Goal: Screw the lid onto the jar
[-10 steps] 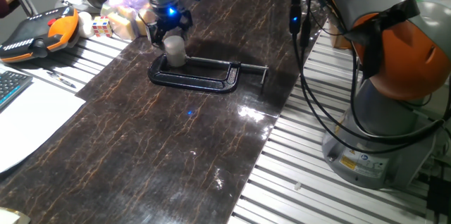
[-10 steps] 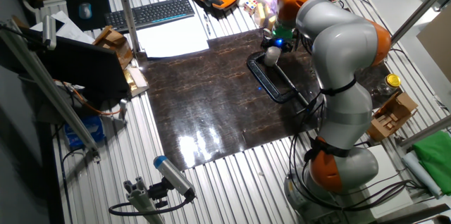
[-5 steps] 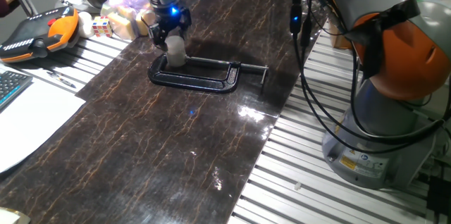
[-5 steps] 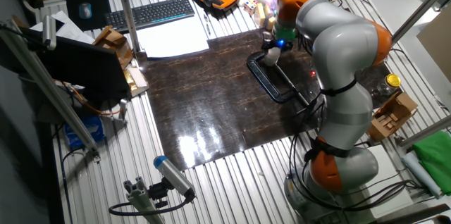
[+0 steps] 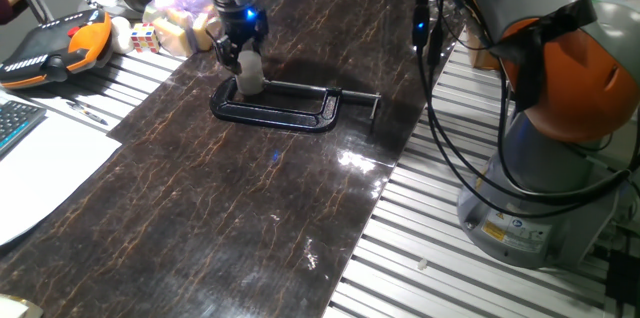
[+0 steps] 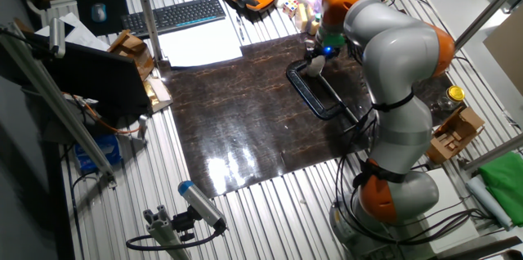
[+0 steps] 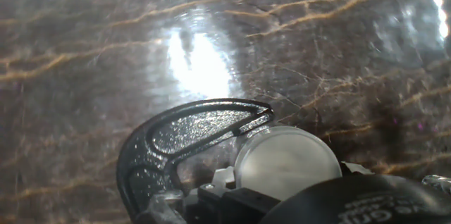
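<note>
The small whitish jar (image 5: 250, 78) stands upright in the jaw of a black C-clamp (image 5: 290, 115) lying on the dark marbled tabletop (image 5: 250, 208). The lid (image 7: 287, 160) sits on top of the jar and shows as a grey-white disc low in the hand view, next to the clamp's curved frame (image 7: 176, 136). My gripper (image 5: 243, 53) hangs straight above, its black fingers drawn in against the jar's top, shut on the lid. In the other fixed view the gripper (image 6: 319, 52) covers only the jar's top.
An orange teach pendant (image 5: 50, 48), a Rubik's cube and soft toys (image 5: 175, 18) lie just behind the clamp. White paper (image 5: 40, 173) and a keyboard (image 6: 176, 15) lie to the side. The arm's base (image 5: 560, 128) and hanging cables (image 5: 432, 78) stand at the mat's edge.
The fingers have drawn inward from a wider spread to a narrow grip at the jar's top. Jar and clamp have not shifted.
</note>
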